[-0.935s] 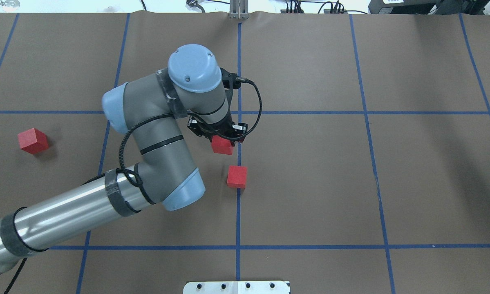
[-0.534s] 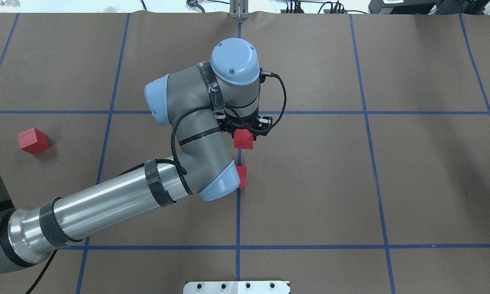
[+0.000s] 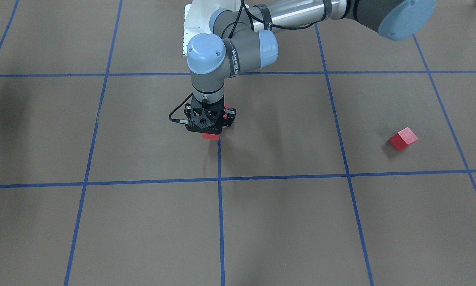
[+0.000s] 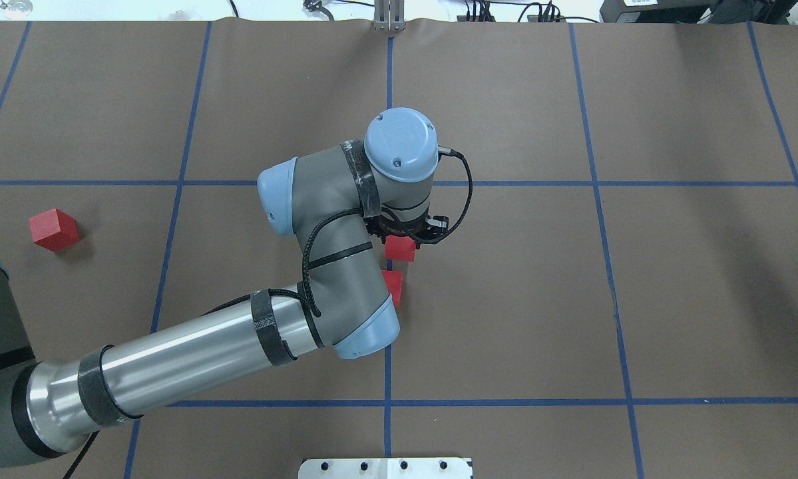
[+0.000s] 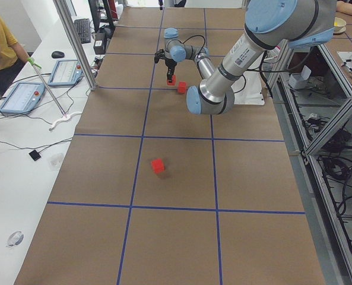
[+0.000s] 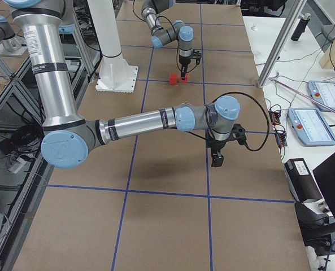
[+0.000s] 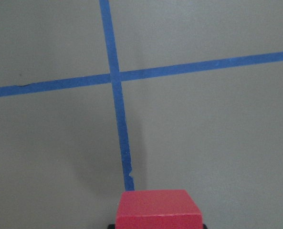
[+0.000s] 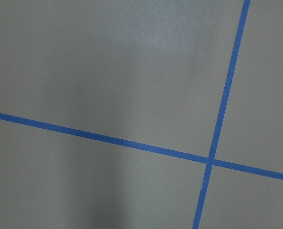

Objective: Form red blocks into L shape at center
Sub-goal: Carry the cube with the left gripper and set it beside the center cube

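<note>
My left gripper (image 4: 402, 239) is shut on a red block (image 4: 399, 251) and holds it low over the centre grid line, just right of it. The held block also shows in the front view (image 3: 211, 136) under the gripper (image 3: 209, 128), and at the bottom of the left wrist view (image 7: 158, 209). A second red block (image 4: 394, 285) lies just nearer the robot, partly hidden by my left arm's elbow. The third red block (image 4: 54, 229) lies far to the left, and also shows in the front view (image 3: 403, 139). My right gripper (image 6: 217, 157) shows only in the exterior right view; I cannot tell whether it is open or shut.
Blue tape lines (image 4: 388, 346) divide the brown table into large squares. The white robot base plate (image 4: 385, 468) sits at the near edge. My left arm's forearm (image 4: 192, 356) spans the near left. Desks with tablets (image 5: 27, 95) stand beyond the table's far edge.
My left gripper has carried the red block to the right across the centre line, then back toward the robot, closer to the second block. The elbow now covers part of that block.
</note>
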